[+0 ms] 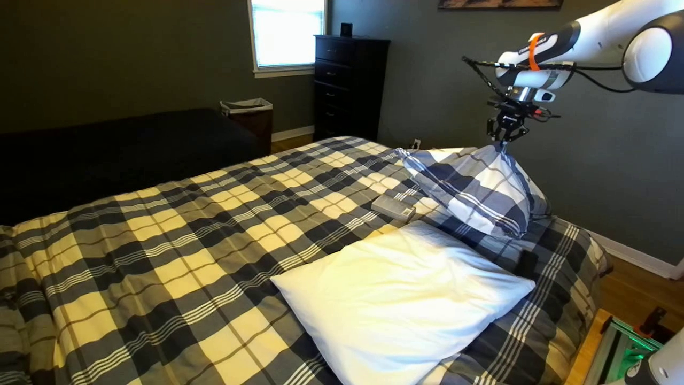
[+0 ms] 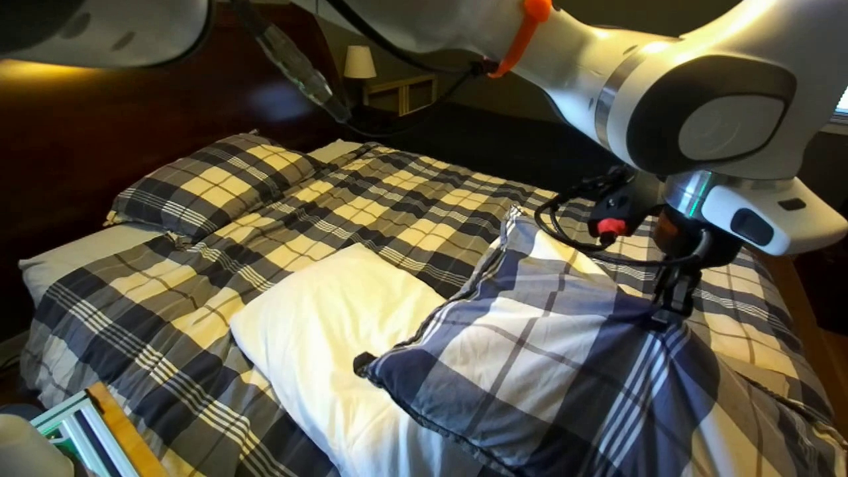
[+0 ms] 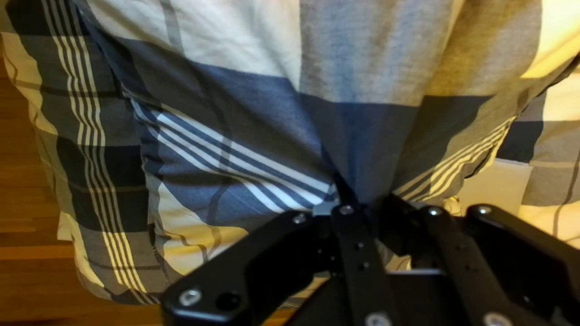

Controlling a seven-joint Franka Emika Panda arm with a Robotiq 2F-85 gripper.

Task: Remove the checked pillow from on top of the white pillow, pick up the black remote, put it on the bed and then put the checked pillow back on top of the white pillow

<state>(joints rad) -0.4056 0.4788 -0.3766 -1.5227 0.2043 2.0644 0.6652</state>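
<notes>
The gripper (image 1: 503, 142) has its jaws clamped on a pinch of the checked pillow (image 1: 473, 187), whose navy-and-white cloth rises there to a soft peak, creases fanning down from it; the wrist view shows tight pleats running in between the jaws. In an exterior view this sagging pillow is at one o'clock from the white pillow (image 1: 406, 302), a strip of the plaid bed (image 1: 176, 256) showing between them; whether it rests on the bed, I cannot tell. The white pillow lies flat on the bed, plain and faintly wrinkled, with pointed corners. Between two and three o'clock from its middle, just off its edge, is what looks like the black remote (image 1: 527, 262), a slim bar hard to part from the bed's dark checks. A flat, hard-edged grey box (image 1: 391, 208) sits at twelve o'clock, near the far corner.
</notes>
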